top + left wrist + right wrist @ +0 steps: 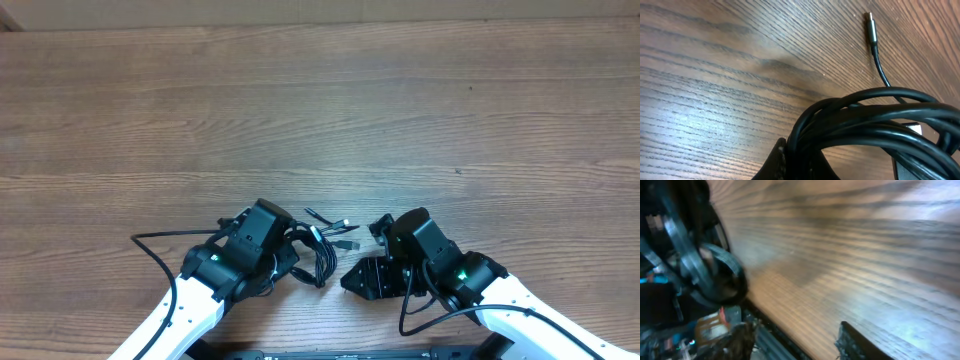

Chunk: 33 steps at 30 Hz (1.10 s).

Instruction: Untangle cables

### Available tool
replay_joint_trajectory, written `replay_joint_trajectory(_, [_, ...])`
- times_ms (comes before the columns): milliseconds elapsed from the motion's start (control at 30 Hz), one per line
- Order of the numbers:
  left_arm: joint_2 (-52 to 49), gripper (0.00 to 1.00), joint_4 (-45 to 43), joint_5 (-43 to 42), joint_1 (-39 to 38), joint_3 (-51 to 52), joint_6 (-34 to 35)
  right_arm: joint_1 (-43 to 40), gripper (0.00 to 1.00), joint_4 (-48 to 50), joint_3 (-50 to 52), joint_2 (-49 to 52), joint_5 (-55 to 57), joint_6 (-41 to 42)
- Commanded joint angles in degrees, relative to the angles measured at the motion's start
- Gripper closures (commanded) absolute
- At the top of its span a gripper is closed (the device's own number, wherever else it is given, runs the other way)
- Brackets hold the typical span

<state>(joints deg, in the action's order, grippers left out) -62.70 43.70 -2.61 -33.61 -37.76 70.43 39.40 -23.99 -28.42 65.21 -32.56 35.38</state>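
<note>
- Seen from overhead, the cables (pixel 318 248) are hanging in a loose black knot over the wooden table (pixel 320 100), near its front edge and between the two arms.
- The left gripper (pixel 287 262) is sitting right against the knot's left side, but its wrist housing is hiding the fingers in this view.
- The left wrist camera is showing what the overhead cannot. The thick bundle of cords is crossing over one dark finger (pixel 781 162) at the bottom edge. The jaws are clamping the bundle.
- That same view is picking out a silvery plug (pixel 870 24) lying flat on the wood, its thin cord running back into the bundle.
- The right gripper (pixel 362 278) is hovering just beside the knot's right side, apart from it.
- The right wrist view is badly blurred, yet it is showing the two fingers (pixel 854 341) standing wide with only bare wood between them.
</note>
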Motion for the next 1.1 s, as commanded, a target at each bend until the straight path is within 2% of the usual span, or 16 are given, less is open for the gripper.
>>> replay_joint_trajectory(0, [0.1,0.96,-0.2,2.0,0.2,-1.3,1.8,0.1,0.44,2.1,-0.2,-0.3,-7.2,0.3])
replay_joint_trajectory(167, [0.1,0.96,-0.2,1.5,0.2,-1.3,4.6,0.1,0.30,9.0,-0.2,-0.3,-10.7,0.4])
replay_joint_trajectory(300, [0.1,0.95,-0.2,-0.4,0.2,-1.3,6.9,0.1,0.23,11.7,-0.2,-0.3,1.4,0.4])
replay_joint_trajectory(467, [0.1,0.95,-0.4,-3.5,0.2,-1.3,7.1,0.2,0.22,13.3,-0.2,-0.2,13.1,-0.1])
replay_joint_trajectory(667, [0.1,0.96,-0.4,-6.0,0.2,-1.3,15.6,3.8,0.21,15.5,-0.2,-0.3,15.2,-2.8])
replay_joint_trajectory(900, [-0.6,0.95,-0.3,-6.0,0.2,-1.3,22.5,14.4,0.23,15.7,-0.2,-0.2,27.1,-2.8])
replay_joint_trajectory(967, [-1.1,0.96,-0.1,-6.3,0.2,-1.3,24.3,16.6,0.29,14.7,-0.2,-0.2,33.2,-2.7])
replay_joint_trajectory(1067, [-2.2,0.96,-0.2,-8.8,0.2,-1.3,24.3,17.9,0.46,13.8,-0.2,-0.2,40.7,-2.4])
